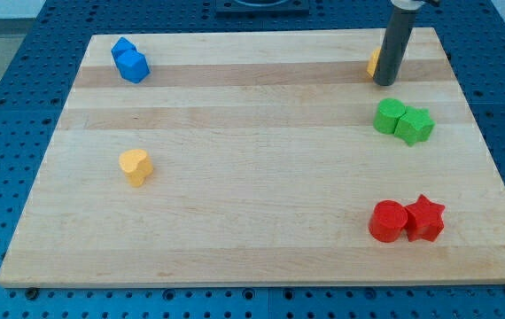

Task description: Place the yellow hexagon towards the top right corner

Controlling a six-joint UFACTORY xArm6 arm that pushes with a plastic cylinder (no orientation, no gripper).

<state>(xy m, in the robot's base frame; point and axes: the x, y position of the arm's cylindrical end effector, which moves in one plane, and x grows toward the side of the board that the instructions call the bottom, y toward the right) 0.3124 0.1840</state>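
Observation:
The yellow hexagon (373, 63) lies near the board's top right corner, mostly hidden behind my rod; only a sliver of its left side shows. My tip (385, 82) rests on the board right in front of the hexagon, touching or nearly touching it. A second yellow block, heart-shaped (135, 166), lies far off at the view's left middle.
Two blue blocks (130, 61) sit together at the top left. Two green blocks (403, 121) sit just below my tip at the right. A red cylinder (387, 221) and a red star (425, 218) sit at the bottom right. The wooden board (252, 177) rests on a blue pegboard table.

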